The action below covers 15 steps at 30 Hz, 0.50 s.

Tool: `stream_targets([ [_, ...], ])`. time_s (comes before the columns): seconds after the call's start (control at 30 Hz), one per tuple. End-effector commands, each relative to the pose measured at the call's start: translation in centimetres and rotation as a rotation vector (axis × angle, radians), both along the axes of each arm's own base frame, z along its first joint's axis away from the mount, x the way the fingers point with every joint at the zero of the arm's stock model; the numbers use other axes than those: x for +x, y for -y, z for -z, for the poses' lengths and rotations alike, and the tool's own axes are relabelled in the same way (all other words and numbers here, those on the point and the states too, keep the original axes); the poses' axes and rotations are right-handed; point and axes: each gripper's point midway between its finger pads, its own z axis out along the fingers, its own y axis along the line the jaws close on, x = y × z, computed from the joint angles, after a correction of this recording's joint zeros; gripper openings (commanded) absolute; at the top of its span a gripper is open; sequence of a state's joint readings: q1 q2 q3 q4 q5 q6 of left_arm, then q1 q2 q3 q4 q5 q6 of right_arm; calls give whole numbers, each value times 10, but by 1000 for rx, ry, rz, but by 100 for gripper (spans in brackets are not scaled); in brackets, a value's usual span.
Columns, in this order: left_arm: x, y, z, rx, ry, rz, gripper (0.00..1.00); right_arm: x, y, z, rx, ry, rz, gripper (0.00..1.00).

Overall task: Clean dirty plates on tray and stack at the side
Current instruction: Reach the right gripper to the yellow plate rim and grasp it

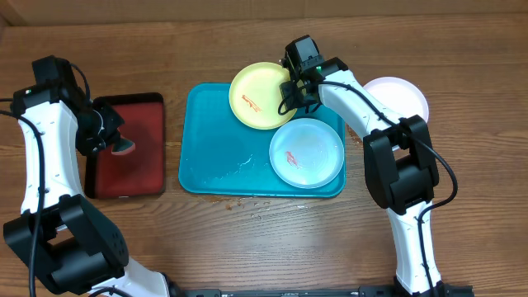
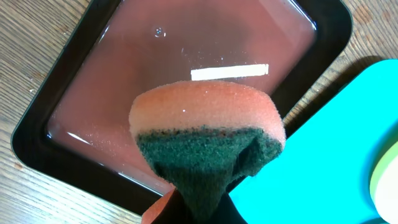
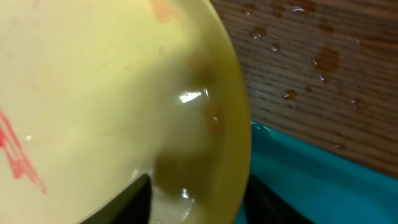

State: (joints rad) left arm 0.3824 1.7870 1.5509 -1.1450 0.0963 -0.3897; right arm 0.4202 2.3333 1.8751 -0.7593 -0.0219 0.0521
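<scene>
Nearest the robot, the pale mint plate (image 1: 306, 153) lies flat in the near right corner of the turquoise tray (image 1: 210, 144). It carries a small red smear left of centre. The left half of the tray floor is bare and looks wet.

Left of the turquoise tray, just apart from it, sits the dark red tray (image 1: 136, 177). Its floor glints as if it holds a film of liquid. The left gripper (image 1: 115, 140) hangs above it, fully closed on a sponge (image 2: 208, 118) with an orange body and a dark green scouring face. The sponge is pinched at its lower end.

Farther back, the yellow-green plate (image 1: 264, 95) rests at the far edge of the turquoise tray, overhanging the rim onto the table (image 1: 462, 49). Red marks show left of its centre. The right gripper (image 1: 293, 92) is at this plate's right rim. In the right wrist view one finger lies over the inner face and the other outside the rim. They are not yet clamped on it.

The white plate (image 1: 404, 92) lies on the table at far right, off the tray.

Handling, as judged: the plates are probably light, stiff plastic and slippery when wet. Grip at the rim, preferably where it overhangs. Expect the plate to pivot in a shallow pinch.
</scene>
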Motion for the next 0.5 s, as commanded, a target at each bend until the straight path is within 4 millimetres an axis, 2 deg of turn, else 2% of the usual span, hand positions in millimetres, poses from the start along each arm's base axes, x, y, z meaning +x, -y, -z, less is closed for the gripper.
stream_targets([
  [0.0, 0, -2, -4, -5, 12, -16, 4, -10, -23, -4, 66, -27, -23, 36],
  [0.07, 0, -2, -4, -5, 12, -16, 4, -19, -36, -4, 98, -52, -45, 29],
  [0.23, 0, -3, -4, -4, 15, -16, 4, -50, -76, -5, 159, -116, -128, 28],
  [0.27, 0, -3, -4, -4, 15, -16, 4, -57, -84, -5, 163, -129, -147, 32],
  [0.37, 0, -3, -4, -4, 15, -15, 4, -76, -99, -8, 147, -161, -184, 35],
  [0.47, 1, -3, -4, -4, 16, -16, 4, -78, -103, -21, 91, -139, -196, 43],
])
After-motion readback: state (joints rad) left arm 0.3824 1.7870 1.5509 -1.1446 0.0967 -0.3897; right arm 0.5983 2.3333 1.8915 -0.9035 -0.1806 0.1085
